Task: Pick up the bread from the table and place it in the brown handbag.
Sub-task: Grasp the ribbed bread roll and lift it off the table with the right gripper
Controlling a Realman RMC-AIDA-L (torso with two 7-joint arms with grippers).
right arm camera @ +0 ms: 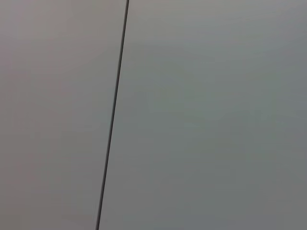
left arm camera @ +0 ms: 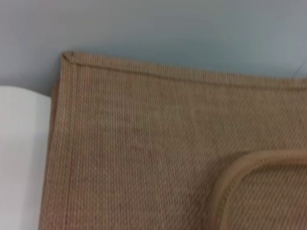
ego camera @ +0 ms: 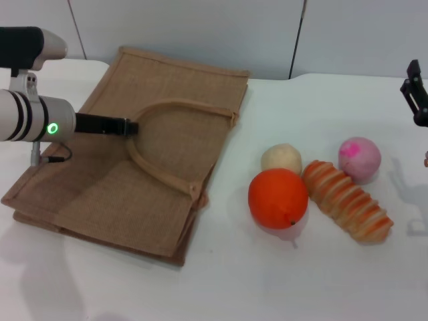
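Bread (ego camera: 347, 200) touches orange fruit (ego camera: 278, 198); pink ball (ego camera: 360, 159), bun (ego camera: 281, 158) nearby; left jaws' state unclear, right open.

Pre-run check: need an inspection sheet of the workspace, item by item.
Surface: white table, bare at the front.
Job's things: bread on the table; brown handbag lying flat.
Clutter: orange fruit touching the bread, cream bun, pink ball.
Grippers: left gripper at the bag's handle; right gripper at the far right edge, raised.
Cables: thin lead under the left arm.
Surroundings: grey wall panels.
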